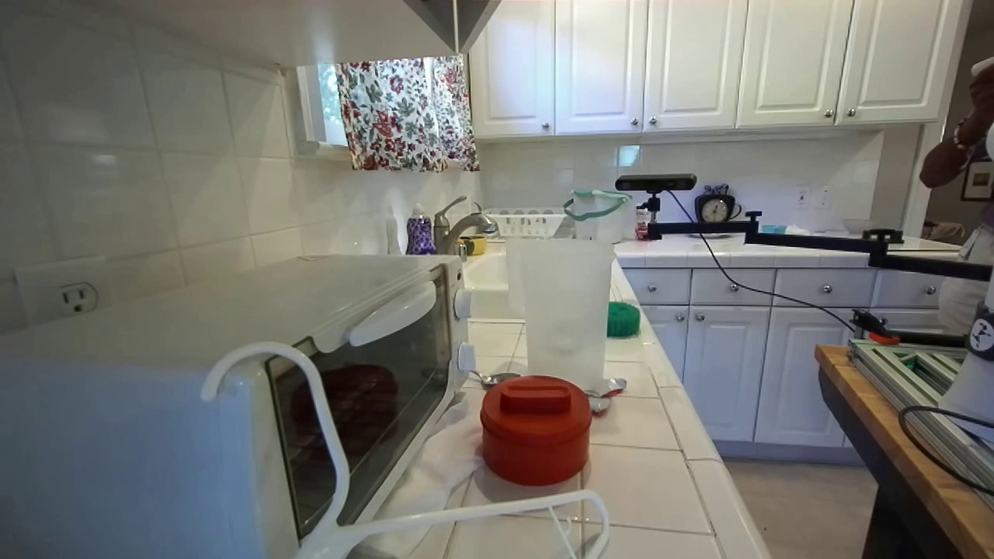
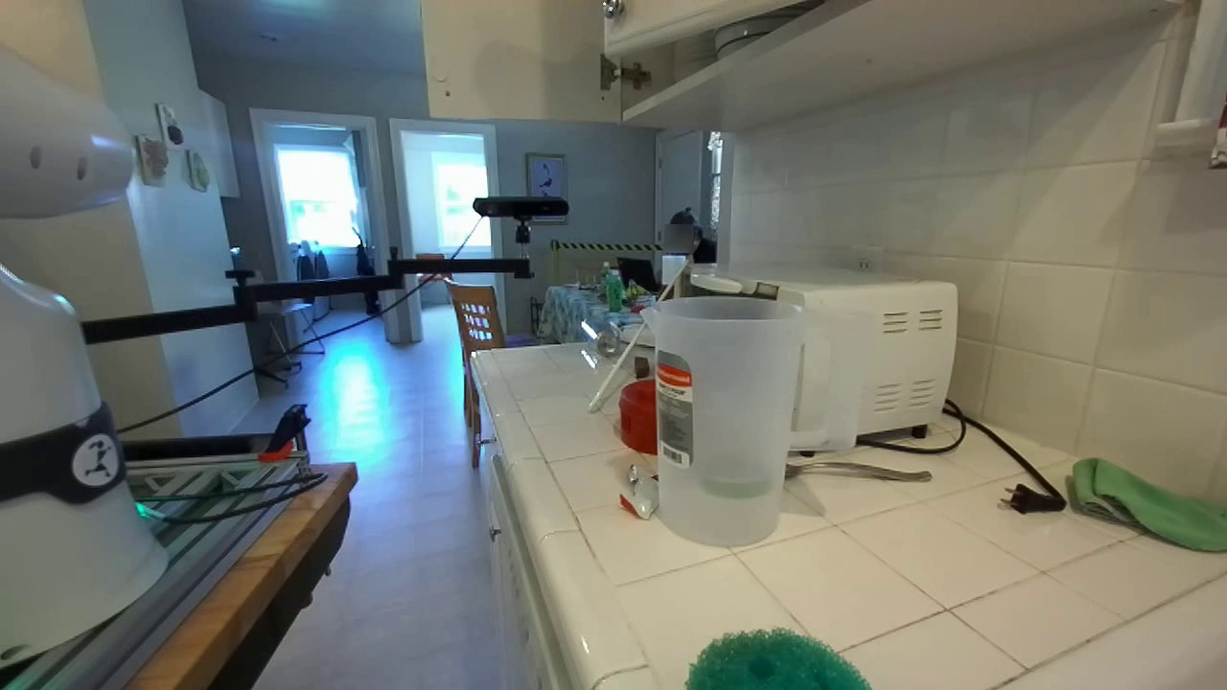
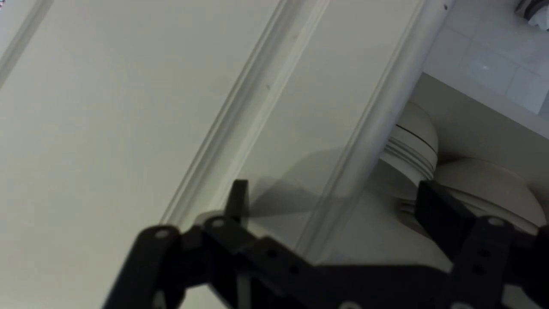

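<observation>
We see the pincer [image 3: 332, 201] spread wide, cabinet door [image 3: 184, 111] edge between its jaws, bowls [image 3: 489, 186] beyond.

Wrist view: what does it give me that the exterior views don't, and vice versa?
Only the wrist view: the open gripper, the edge of a cabinet door showing between its jaws.
Only the exterior views: pitcher, red container and green scrubber, in both.
Shared with an exterior view: an open cabinet with dishes inside, partly hidden there.

Tool [image 3: 332, 195] spread wide, fingers [image 3: 238, 199] apart; arm base [image 2: 57, 565] approx. vert. in ext. view.
</observation>
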Robot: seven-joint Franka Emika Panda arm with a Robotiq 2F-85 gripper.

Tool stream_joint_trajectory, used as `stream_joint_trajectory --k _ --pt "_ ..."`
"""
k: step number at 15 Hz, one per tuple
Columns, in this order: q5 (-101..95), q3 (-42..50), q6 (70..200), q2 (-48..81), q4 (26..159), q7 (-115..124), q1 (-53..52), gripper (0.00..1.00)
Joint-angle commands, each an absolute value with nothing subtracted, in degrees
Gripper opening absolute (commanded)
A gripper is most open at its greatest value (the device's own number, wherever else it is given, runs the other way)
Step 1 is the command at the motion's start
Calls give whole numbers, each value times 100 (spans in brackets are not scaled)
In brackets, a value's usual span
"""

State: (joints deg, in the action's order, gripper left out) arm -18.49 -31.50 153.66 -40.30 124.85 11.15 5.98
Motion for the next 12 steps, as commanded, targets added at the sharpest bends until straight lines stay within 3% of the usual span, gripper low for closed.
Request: stream_joint_trajectory --k 1,12 --pt "-1937 -3049 15440 -3763 12327 1040 465 100" --pt "-1938 -2969 15779 -3365 12265 998 418 100"
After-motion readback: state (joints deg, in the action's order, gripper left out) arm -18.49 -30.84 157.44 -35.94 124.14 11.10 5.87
